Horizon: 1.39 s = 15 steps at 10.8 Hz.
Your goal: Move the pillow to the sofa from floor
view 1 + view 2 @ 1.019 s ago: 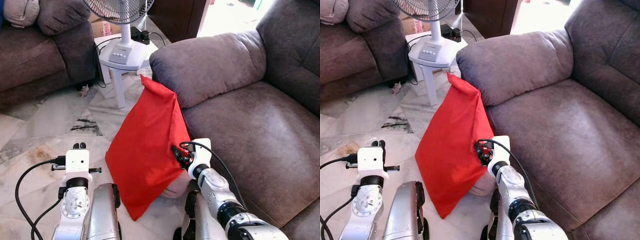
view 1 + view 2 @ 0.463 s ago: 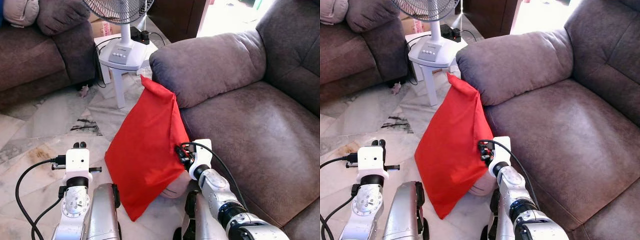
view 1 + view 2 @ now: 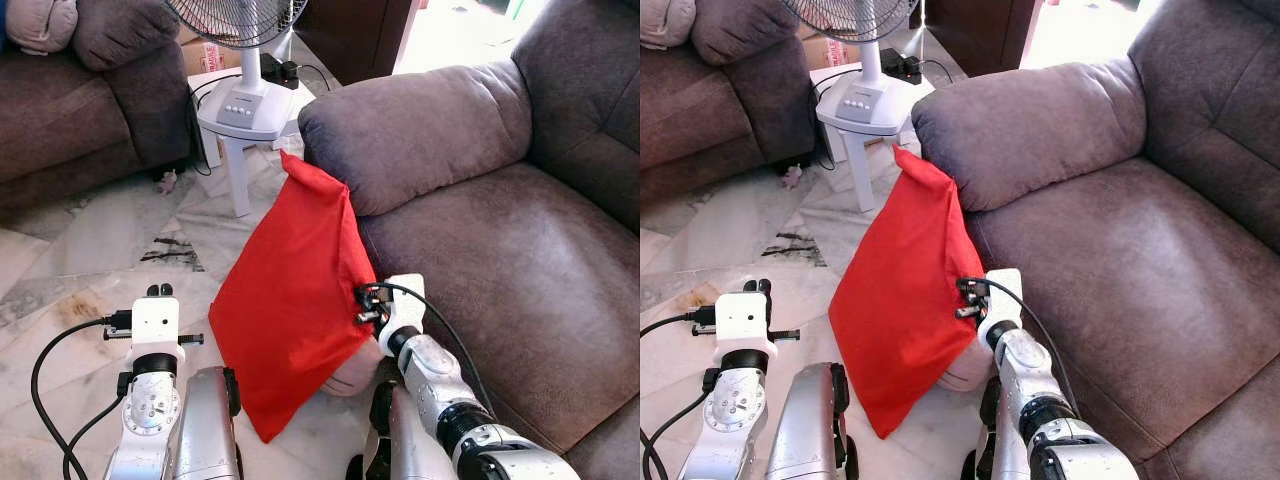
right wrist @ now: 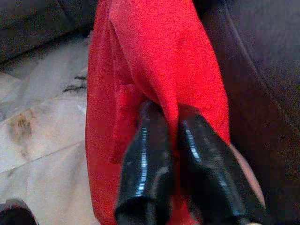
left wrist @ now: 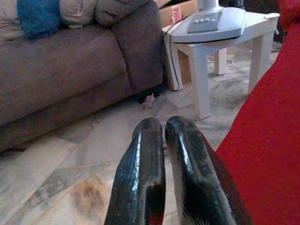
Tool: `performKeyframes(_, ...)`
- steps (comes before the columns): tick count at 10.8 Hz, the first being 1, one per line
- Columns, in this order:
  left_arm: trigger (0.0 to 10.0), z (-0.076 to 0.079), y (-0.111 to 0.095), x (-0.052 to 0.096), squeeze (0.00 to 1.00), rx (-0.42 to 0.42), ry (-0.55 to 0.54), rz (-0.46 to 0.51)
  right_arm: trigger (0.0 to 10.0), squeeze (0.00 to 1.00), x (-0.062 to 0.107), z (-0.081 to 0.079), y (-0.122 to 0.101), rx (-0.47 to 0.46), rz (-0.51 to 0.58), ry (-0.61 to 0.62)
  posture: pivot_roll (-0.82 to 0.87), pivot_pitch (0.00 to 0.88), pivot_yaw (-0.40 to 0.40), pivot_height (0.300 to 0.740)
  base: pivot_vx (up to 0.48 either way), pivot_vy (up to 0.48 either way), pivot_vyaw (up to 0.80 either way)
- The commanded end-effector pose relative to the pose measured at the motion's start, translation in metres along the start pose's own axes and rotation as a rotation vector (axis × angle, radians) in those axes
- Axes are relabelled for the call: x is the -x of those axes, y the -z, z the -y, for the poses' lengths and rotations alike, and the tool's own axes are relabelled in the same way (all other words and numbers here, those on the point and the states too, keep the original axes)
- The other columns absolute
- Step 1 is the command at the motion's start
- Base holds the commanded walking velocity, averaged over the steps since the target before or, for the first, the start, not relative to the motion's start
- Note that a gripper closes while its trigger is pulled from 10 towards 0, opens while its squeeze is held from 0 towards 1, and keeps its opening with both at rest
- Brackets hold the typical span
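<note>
Right end effector [image 4: 171,123] pinches a fold of the red pillow [image 3: 290,300] between its two black fingers [image 4: 145,164], gripping the fabric at the pillow's sofa-side edge. The pillow stands tilted on one lower corner on the marble floor [image 3: 90,240], its top corner leaning against the padded arm of the brown sofa [image 3: 500,230]. Its cover is plain bright red cloth, loose and softly creased, with a gathered ridge where the fingers bite in; a pale, rounded bulge shows beneath its lower edge near the sofa's base. Left end effector [image 5: 164,140] hangs low over the floor beside the pillow, its fingers pressed together and holding nothing. Beyond the pillow, a white fan [image 3: 245,60] sits on a small white worktop [image 3: 235,140], and a second brown sofa [image 3: 80,110] carrying cushions lines the far side of the room.
</note>
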<state>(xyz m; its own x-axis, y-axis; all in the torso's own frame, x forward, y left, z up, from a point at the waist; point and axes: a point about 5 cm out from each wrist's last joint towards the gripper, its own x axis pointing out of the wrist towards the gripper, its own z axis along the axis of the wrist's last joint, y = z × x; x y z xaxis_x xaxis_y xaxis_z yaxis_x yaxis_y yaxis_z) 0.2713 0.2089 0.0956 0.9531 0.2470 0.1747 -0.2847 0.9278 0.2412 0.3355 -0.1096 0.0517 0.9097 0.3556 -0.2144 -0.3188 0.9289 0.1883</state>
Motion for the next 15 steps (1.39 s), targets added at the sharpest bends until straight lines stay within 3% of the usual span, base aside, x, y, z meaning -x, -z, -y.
performKeyframes(1, 10.0, 0.004, 0.003, 0.003, 0.0, 0.008, 0.014, -0.021, 0.0, 0.0, -0.004, 0.003, -0.018, 0.038, 0.067, 0.009, 0.18, 0.172, -0.106, 0.513, 0.0, 0.0, 0.0)
performKeyframes(2, 10.0, 0.004, 0.001, 0.004, 0.0, 0.011, 0.018, -0.015, 10.0, 0.0, -0.006, 0.005, -0.032, 0.071, 0.129, 0.022, 0.18, 0.171, -0.104, 0.513, 0.0, 0.0, 0.0)
performKeyframes(3, 10.0, 0.003, -0.007, 0.003, 0.0, 0.055, 0.013, 0.008, 10.0, 0.0, -0.007, 0.009, -0.054, 0.094, 0.234, 0.036, 0.17, 0.171, -0.101, 0.513, 0.0, 0.0, 0.0)
performKeyframes(5, 10.0, 0.006, -0.021, 0.002, 0.0, 0.062, 0.04, 0.063, 10.0, 0.0, -0.005, 0.008, -0.075, 0.124, 0.347, 0.038, 0.17, 0.17, -0.094, 0.513, 0.0, 0.0, 0.0)
performKeyframes(7, 10.0, 0.009, -0.034, 0.003, 0.0, -0.018, 0.098, 0.123, 10.0, 0.0, -0.002, 0.006, -0.074, 0.136, 0.366, 0.034, 0.17, 0.17, -0.085, 0.513, 0.0, 0.0, 0.0)
performKeyframes(9, 10.0, 0.002, -0.029, 0.007, 0.0, -0.005, 0.04, 0.097, 10.0, 0.0, 0.002, 0.006, -0.056, 0.151, 0.321, 0.044, 0.18, 0.168, -0.08, 0.513, 0.0, 0.0, 0.0)
performKeyframes(12, 10.0, 0.0, -0.032, 0.007, 0.0, -0.007, 0.027, 0.097, 10.0, 0.0, 0.003, 0.006, -0.059, 0.151, 0.34, 0.052, 0.18, 0.16, -0.073, 0.513, 0.0, 0.0, 0.0)
performKeyframes(15, 10.0, 0.003, -0.033, 0.006, 0.0, -0.003, 0.038, 0.098, 10.0, 0.0, 0.001, 0.005, -0.061, 0.153, 0.331, 0.06, 0.18, 0.142, -0.068, 0.572, 0.0, 0.0, 0.0)
